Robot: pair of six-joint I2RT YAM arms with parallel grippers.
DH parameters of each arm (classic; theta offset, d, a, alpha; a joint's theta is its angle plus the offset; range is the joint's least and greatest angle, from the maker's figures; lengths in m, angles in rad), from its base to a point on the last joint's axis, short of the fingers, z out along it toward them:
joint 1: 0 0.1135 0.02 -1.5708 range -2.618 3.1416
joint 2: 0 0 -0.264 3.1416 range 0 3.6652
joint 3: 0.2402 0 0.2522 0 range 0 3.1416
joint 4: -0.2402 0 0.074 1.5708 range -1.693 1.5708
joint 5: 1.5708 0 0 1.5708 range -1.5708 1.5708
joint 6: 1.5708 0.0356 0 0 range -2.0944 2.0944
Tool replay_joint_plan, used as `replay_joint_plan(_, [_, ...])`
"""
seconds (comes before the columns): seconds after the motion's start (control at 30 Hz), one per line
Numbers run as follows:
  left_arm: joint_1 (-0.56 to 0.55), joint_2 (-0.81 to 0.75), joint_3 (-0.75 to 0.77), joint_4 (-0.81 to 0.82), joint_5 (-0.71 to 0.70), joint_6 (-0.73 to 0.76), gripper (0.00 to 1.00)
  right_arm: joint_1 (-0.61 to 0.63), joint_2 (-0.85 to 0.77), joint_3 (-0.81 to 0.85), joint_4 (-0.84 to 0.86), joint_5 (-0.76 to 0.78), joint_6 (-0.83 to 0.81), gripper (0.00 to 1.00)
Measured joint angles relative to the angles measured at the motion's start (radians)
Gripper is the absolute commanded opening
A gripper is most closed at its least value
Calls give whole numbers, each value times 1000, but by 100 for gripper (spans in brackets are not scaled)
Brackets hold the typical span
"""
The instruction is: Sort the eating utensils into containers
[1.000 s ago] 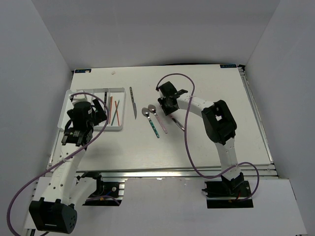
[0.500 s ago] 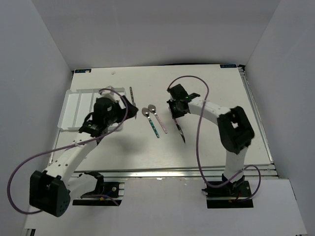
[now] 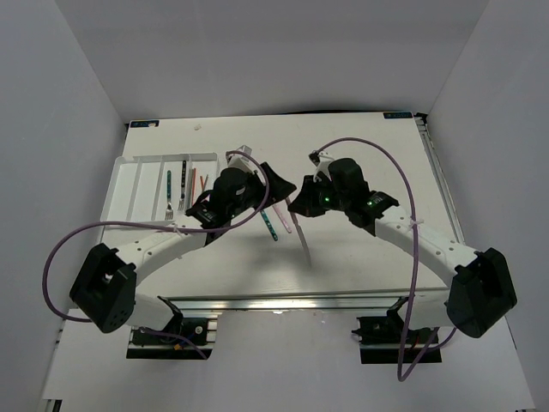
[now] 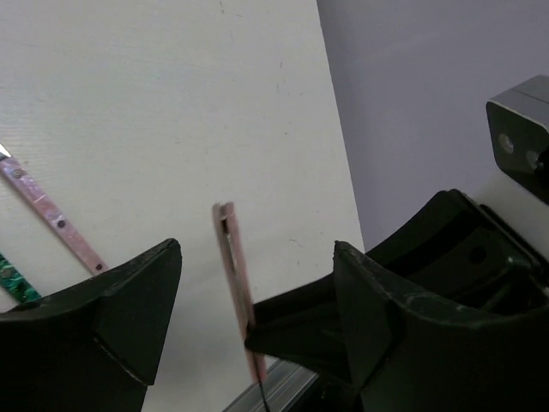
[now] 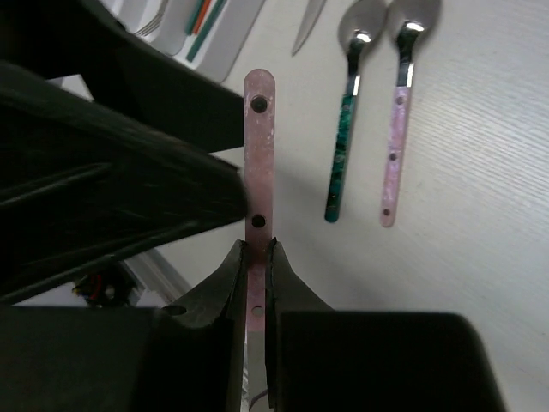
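Observation:
My right gripper is shut on a pink-handled utensil, held off the table with its riveted handle sticking out past the fingertips. In the top view its slim pale end hangs below the right gripper. My left gripper is open with that pink handle standing edge-on between its fingers, and it meets the right one at mid-table. A teal-handled spoon and a pink-handled spoon lie side by side on the table. The white divided tray holds a fork and red and green chopsticks.
A knife lies between the tray and the spoons, mostly hidden by the left arm in the top view. Purple cables loop off both arms. White walls close the table at the left, back and right.
The right gripper shut on the pink-handled utensil and lifted it. The left arm swung from the tray to the middle, and its jaws now flank the handle.

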Motion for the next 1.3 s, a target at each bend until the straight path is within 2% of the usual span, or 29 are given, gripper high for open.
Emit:
replay_joint_plan(0.03, [-10,11,6,9,-4,-6,74,5,-3,-2,3,-14,5,0])
replay_joint_plan(0.07, [-18,21,11,16,-6,-10,62,10,-5,-2,10,-28,10,0])
replay_joint_plan(0.13, [-30,37,22,21,-11,-19,47,16,-16,-2,19,-46,19,0])
replay_joint_plan(0.17, [-34,46,30,22,-12,-24,30,19,-25,-2,24,-52,24,0])
replay_joint_plan(0.27, [-43,63,37,30,-10,-38,0,20,-53,-4,33,-49,26,0])
replay_joint_plan(0.3, [-47,63,44,29,-13,-33,0,20,-53,-6,35,-50,27,7])
replay_joint_plan(0.33, [-50,63,50,21,-19,-28,0,20,-54,-6,37,-51,27,24])
replay_joint_plan(0.37, [-50,64,55,8,-25,-23,0,20,-58,-8,37,-48,34,46])
replay_joint_plan(0.4, [-50,65,72,-27,-32,-2,0,20,-62,-14,40,-39,41,74])
replay_joint_plan(0.43, [-50,69,105,-87,-56,37,0,21,-75,-26,41,-18,40,89])
replay_joint_plan(0.6, [23,138,380,-451,-271,319,0,-34,-256,-122,0,87,19,89])
replay_joint_plan(0.77, [251,243,618,-713,-619,579,0,-117,-382,-132,-84,167,-19,89])
replay_joint_plan(0.9, [424,359,733,-805,-855,743,0,-121,-405,-132,-143,177,-50,90])
replay_joint_plan(1.03, [504,429,743,-756,-1014,941,0,-122,-411,-134,-182,153,-60,89])
replay_joint_plan(1.1, [535,457,725,-629,-1066,1083,0,-122,-429,-146,-186,142,-62,89])
replay_joint_plan(1.3, [621,613,788,-341,-1208,1317,0,-123,-486,-191,-198,88,-42,89])
